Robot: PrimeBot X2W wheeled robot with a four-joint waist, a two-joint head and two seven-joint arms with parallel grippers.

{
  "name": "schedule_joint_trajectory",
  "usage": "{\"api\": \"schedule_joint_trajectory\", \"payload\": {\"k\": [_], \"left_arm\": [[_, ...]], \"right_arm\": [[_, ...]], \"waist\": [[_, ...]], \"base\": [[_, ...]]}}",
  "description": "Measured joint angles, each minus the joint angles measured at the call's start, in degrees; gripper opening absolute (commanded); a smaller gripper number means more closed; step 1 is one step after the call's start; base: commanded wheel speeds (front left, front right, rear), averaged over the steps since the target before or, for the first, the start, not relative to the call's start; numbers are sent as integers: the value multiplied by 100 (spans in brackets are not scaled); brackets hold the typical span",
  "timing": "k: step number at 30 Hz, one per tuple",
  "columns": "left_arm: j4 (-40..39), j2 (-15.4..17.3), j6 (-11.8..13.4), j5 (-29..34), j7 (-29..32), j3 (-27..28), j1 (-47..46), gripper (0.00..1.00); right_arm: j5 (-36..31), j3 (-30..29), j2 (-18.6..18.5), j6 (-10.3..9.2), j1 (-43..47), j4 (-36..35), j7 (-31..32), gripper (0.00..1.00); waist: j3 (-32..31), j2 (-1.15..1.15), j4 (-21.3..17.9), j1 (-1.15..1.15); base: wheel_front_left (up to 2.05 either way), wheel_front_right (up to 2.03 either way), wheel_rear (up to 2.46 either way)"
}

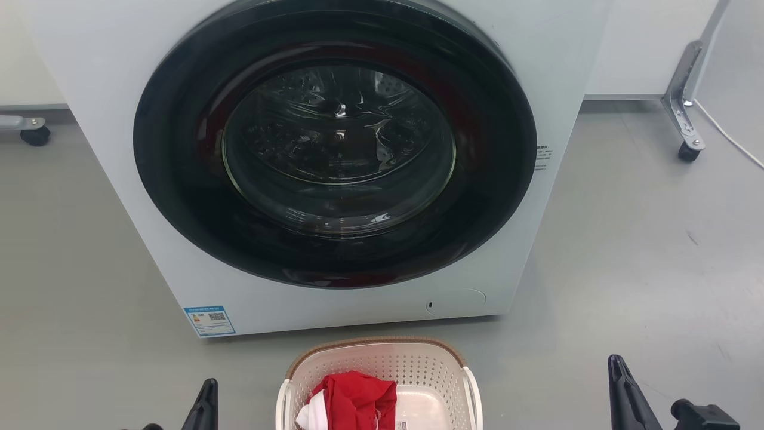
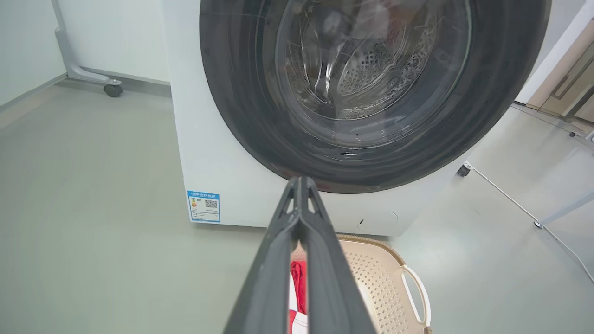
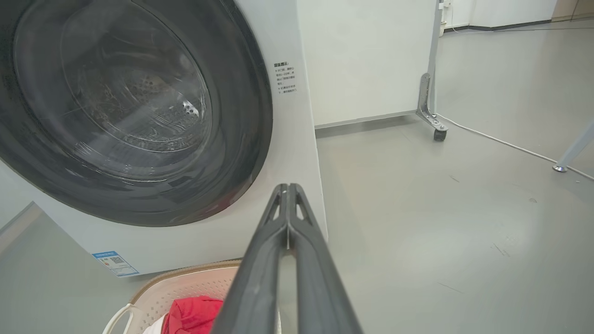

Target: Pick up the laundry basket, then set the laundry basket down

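The laundry basket (image 1: 382,373) stands on the grey floor just in front of the washing machine, at the bottom middle of the head view. It is cream-white and perforated, with a brown rim and white loop handles (image 2: 416,297), and red and white cloth (image 1: 353,400) lies inside. My left gripper (image 1: 206,397) hangs left of the basket, apart from it. My right gripper (image 1: 621,388) hangs well to the basket's right. In each wrist view the two dark fingers meet at the tips, shut on nothing (image 2: 300,182) (image 3: 287,188). The basket (image 3: 185,290) shows low in both wrist views.
A white front-loading washing machine (image 1: 149,239) with a closed dark round door (image 1: 334,143) rises right behind the basket. Wheeled metal frame legs (image 1: 686,107) stand at the back right and back left (image 1: 30,128). A white cable (image 3: 501,141) runs over the floor at the right.
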Motion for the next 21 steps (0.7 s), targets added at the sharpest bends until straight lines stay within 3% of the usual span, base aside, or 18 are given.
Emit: {"api": "schedule_joint_trajectory", "payload": {"k": [21], "left_arm": [[290, -218, -302, -1510, 412, 458, -219, 0]], "right_arm": [[1822, -463, 121, 305, -238, 208, 489, 0]], "waist": [[20, 0, 6, 0]], "base": [[0, 0, 0]]}}
